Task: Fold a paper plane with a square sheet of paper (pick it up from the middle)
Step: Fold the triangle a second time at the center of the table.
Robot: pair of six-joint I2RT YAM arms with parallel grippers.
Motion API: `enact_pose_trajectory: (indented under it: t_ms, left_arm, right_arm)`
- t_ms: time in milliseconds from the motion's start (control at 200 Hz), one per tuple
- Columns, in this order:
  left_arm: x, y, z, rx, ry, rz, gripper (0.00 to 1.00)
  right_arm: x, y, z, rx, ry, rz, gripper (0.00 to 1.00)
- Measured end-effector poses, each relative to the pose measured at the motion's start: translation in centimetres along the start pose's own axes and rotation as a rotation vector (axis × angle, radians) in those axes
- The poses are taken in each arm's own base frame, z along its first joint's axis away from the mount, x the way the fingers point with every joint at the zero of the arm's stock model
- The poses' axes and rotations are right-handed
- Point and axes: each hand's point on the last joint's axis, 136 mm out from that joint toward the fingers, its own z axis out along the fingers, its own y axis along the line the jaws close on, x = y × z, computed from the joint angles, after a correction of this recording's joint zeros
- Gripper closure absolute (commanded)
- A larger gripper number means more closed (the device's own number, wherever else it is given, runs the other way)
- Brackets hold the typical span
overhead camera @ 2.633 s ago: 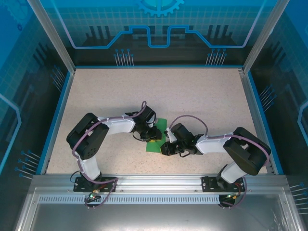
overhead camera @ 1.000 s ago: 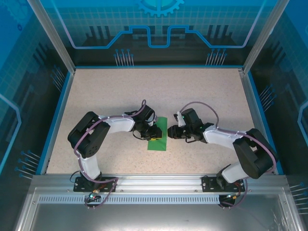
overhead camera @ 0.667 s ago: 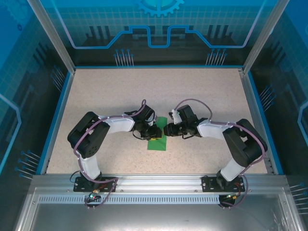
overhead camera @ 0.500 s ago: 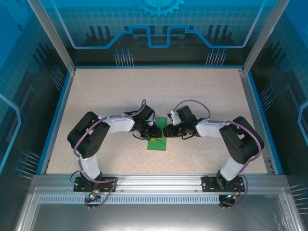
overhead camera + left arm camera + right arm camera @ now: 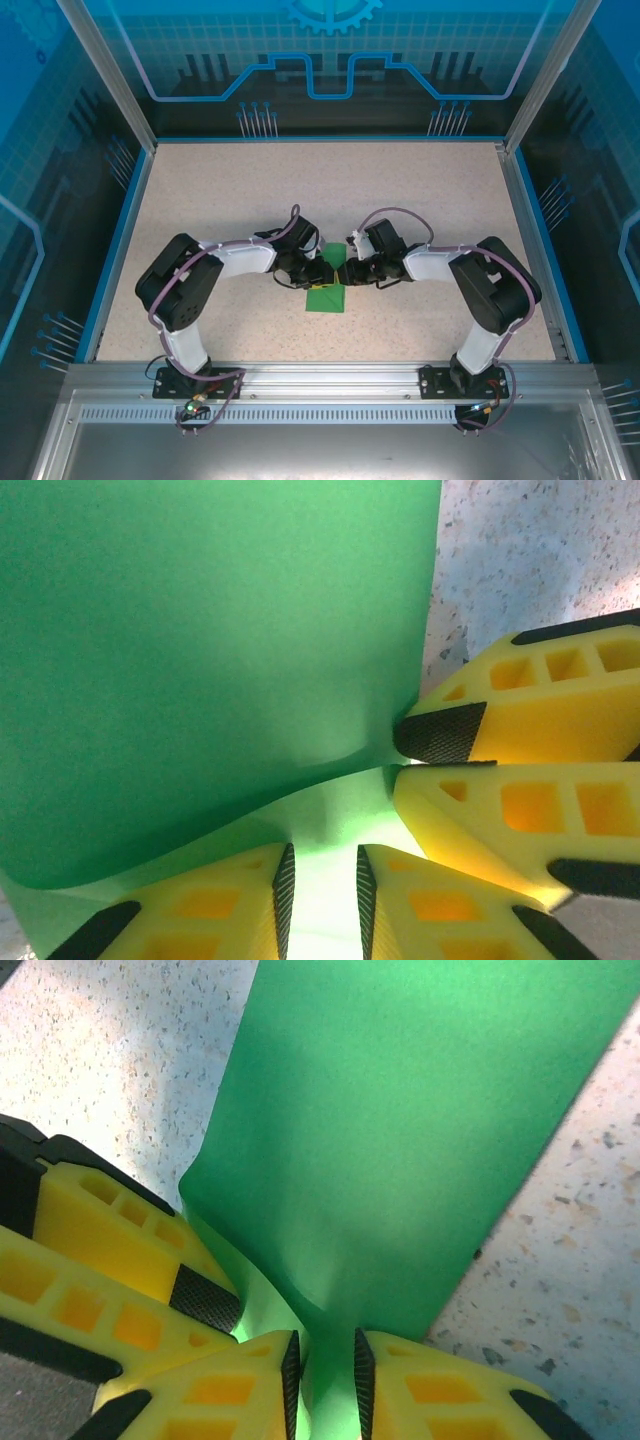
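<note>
The left gripper (image 5: pixel 322 890) has its jaws drawn close on a raised fold of the green paper sheet (image 5: pixel 200 630), the paler underside of the sheet showing in the narrow gap between its black pads (image 5: pixel 285 880). From above, the sheet lies on the speckled tabletop (image 5: pixel 400 200) near the middle, just ahead of both arms. Most of it lies flat toward the near edge, with a flap lifted between the two wrists. Just to the right, the right gripper (image 5: pixel 325 1372) meets the left one tip to tip, its jaws still part open and closing on a ridge of the same sheet that runs down into its fingers.

The sheet looks very light, thin and limp: it bows and buckles where it is held, so it will likely sag, slide on the smooth table and take a stray crease if squeezed off-line. A hold at the edge or along an intended fold line seems best, with the other gripper pressing the flat part down, since a pull from both sides could tear it or skew the fold.
</note>
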Motion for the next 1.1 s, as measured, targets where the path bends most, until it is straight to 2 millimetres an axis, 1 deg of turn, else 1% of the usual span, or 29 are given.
enact_pose_trajectory:
  t_ms: [175,325,450,570,675,770,960,1100]
  left_arm:
    - [-0.1,-0.1,-0.4,0.004,-0.008,0.0,0.74]
    - [-0.7,0.2,-1.5,-0.001,-0.02,0.001,0.74]
    - [-2.2,0.5,-2.6,-0.001,-0.048,-0.003,0.74]
    - [-3.8,0.2,-3.3,0.002,-0.073,0.007,0.74]
    - [-4.9,-0.3,-3.1,0.003,-0.076,0.027,0.74]
    - [-5.4,-0.2,-2.4,-0.006,-0.065,0.038,0.74]
    - [-5.7,0.6,-1.1,-0.037,-0.026,0.044,0.74]
    - [-5.4,1.4,-0.4,-0.06,0.005,0.046,0.74]
  right_arm:
    - [0.0,0.1,0.0,-0.004,-0.001,-0.001,0.86]
    - [-0.1,0.2,0.0,-0.009,-0.003,-0.004,0.89]
    - [-0.1,0.2,0.0,-0.013,-0.004,-0.005,0.91]
    - [-0.2,0.4,0.0,-0.022,-0.005,-0.007,0.92]
    - [-0.2,0.4,0.0,-0.024,-0.004,-0.008,0.93]
    - [-0.2,0.5,0.0,-0.025,-0.004,-0.008,0.94]
    - [-0.2,0.5,0.0,-0.029,-0.004,-0.009,0.95]
    - [-0.2,0.5,0.0,-0.029,-0.004,-0.009,0.95]
